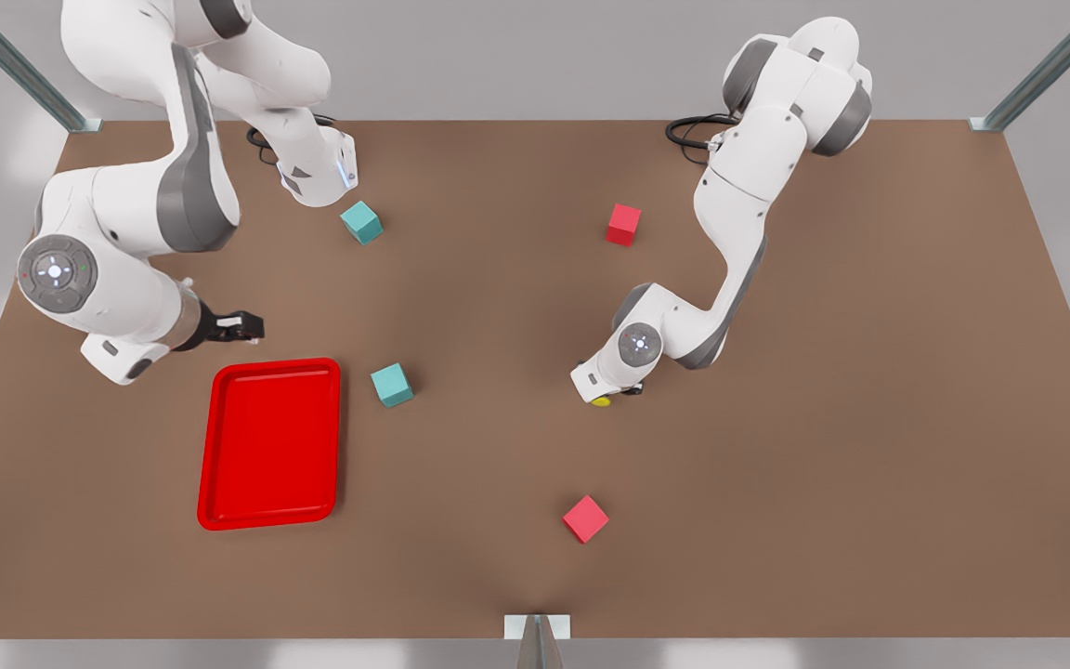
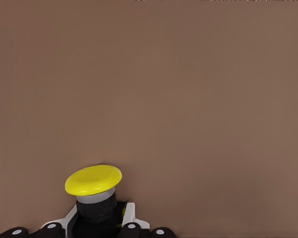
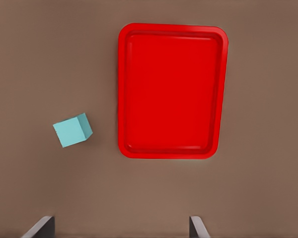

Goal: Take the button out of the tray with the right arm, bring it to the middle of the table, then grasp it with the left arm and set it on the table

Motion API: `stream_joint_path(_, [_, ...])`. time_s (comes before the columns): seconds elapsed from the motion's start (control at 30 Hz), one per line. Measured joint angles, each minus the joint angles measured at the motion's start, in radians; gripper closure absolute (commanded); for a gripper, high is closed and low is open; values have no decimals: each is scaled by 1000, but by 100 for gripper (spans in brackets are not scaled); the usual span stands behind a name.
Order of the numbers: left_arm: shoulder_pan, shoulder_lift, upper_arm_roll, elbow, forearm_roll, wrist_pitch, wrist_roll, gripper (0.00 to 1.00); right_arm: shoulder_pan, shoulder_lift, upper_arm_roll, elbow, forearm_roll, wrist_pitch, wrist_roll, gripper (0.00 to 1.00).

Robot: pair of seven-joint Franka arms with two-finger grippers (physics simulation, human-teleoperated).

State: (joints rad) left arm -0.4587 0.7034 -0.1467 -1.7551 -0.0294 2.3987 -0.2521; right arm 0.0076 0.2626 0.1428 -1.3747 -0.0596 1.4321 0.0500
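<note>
In the front view, the left gripper is low over the middle of the table, on the arm at the front view's right, with the button showing as a yellow sliver just beneath the wrist. The right gripper hangs above the table just beyond the far edge of the tray, a teal cube near the tray's side. In the left wrist view, the fingers clamp the dark body of the button, its yellow cap towards the brown surface. In the right wrist view, the right gripper's fingertips stand wide apart, the tray bare and the teal cube beside it.
</note>
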Motion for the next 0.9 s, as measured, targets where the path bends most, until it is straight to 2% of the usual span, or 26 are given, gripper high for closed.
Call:
stream_joint_path(0.17, [0, -4, 1, 21, 1, -35, -9, 55, -49, 48, -3, 4, 4, -2, -2, 0])
stream_joint_path(0.4, [-7, -7, 22, 159, 12, -134, -98, 55, -52, 50, -2, 4, 9, -3, -4, 0])
stream_joint_path(0.5, [-67, -10, 104, 219, 53, -157, -226, 55, -52, 50, -2, 4, 10, -3, -5, 0])
stream_joint_path(0.6, [-110, -10, 158, 289, 198, -212, -434, 55, -52, 50, -2, 4, 10, -3, -5, 0])
stream_joint_path(0.7, [-140, -8, 169, 321, 444, -314, -704, 55, -52, 50, -2, 4, 9, -3, -6, 0])
stream_joint_path(0.8, [-187, 2, 172, 318, 655, -462, -977, 55, -64, 50, -3, 11, 6, -4, -6, 0])
stream_joint_path(0.9, [-211, 38, 171, 293, 783, -606, -1231, 55, -98, 40, -4, 30, 4, -16, -6, 0])
